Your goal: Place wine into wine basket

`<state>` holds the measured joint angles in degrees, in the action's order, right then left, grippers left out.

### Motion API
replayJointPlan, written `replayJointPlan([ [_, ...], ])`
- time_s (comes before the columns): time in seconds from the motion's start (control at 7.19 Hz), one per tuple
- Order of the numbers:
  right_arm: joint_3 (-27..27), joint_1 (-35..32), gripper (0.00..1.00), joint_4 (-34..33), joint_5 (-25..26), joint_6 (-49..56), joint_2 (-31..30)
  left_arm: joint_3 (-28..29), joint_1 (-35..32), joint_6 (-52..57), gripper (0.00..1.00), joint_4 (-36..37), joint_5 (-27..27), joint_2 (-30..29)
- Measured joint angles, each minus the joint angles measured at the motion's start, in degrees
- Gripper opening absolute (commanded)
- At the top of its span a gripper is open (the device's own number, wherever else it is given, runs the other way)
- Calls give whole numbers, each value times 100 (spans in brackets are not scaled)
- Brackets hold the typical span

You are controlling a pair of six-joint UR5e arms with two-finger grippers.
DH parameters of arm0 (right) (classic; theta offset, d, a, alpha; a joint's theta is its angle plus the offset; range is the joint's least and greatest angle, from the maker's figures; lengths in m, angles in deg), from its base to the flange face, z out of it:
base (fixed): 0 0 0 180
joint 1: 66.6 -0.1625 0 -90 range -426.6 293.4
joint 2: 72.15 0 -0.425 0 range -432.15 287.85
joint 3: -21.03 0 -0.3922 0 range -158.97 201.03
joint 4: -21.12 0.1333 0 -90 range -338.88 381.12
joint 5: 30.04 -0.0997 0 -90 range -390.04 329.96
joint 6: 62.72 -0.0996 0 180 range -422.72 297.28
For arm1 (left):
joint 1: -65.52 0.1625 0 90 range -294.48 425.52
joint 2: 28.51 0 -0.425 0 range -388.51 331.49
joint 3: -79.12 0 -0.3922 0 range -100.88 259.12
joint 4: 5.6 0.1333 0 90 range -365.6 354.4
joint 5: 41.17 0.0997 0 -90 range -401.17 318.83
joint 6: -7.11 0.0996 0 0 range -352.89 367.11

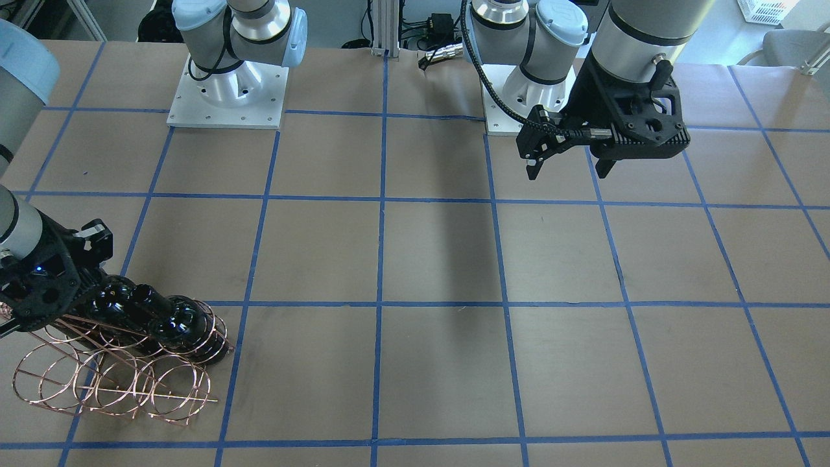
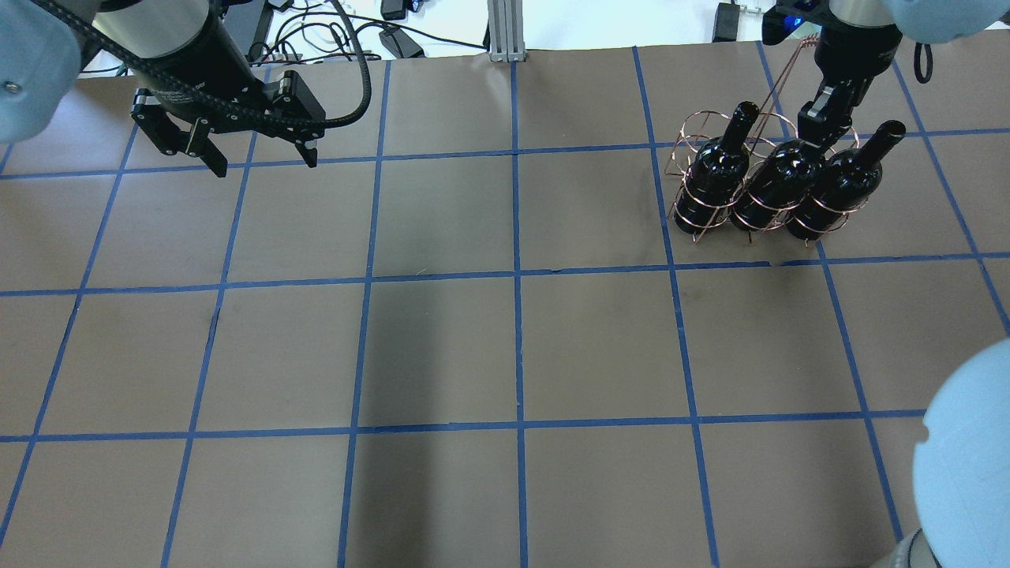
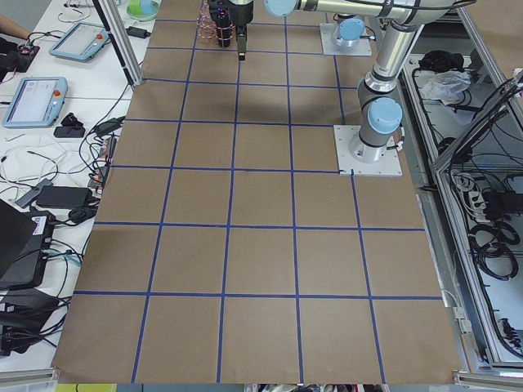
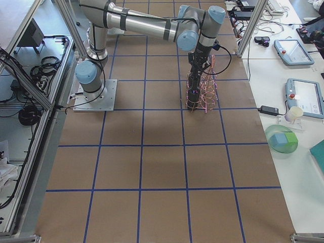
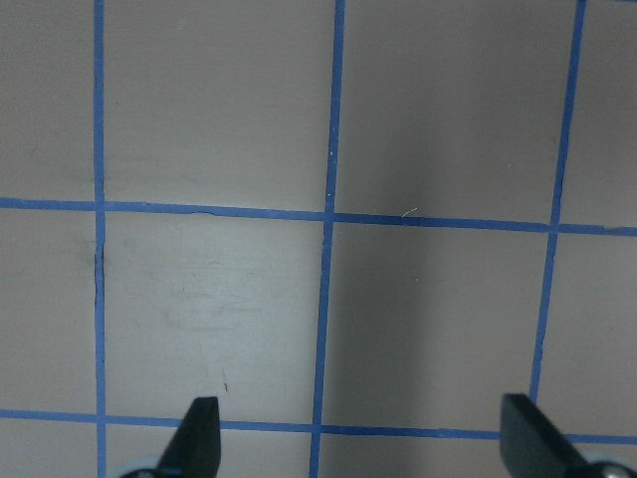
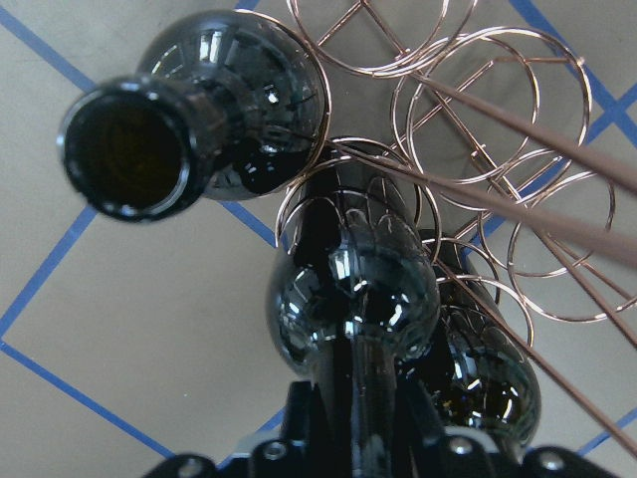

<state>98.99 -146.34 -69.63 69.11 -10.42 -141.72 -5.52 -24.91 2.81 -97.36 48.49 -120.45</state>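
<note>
The copper wire wine basket stands at the far right of the table. Three near-black wine bottles stand upright in its near row of hoops. My right gripper reaches down from above and is shut on the neck of the middle bottle. In the right wrist view the fingers flank that bottle's neck above its shoulders, with an open-mouthed bottle beside it. My left gripper is open and empty above the table's far left. In its own wrist view only bare table shows between the fingertips.
The basket's far hoops hold nothing. Its long handle rods slant up beside my right gripper. The table is brown paper with a blue tape grid. Cables and an aluminium post lie at the far edge.
</note>
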Motion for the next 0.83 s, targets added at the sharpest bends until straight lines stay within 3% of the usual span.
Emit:
replayJointPlan([
  [0.28,7,-13,70,-4,18,0,9,0,0,0,100,0,0,0],
  [0.42,9,-21,87,0,63,0,-2,0,0,0,100,0,1,0],
  [0.7,5,-29,96,16,155,-1,-82,0,0,0,100,0,7,6],
  [0.83,5,-32,96,26,156,-2,-140,0,0,0,100,0,6,7],
])
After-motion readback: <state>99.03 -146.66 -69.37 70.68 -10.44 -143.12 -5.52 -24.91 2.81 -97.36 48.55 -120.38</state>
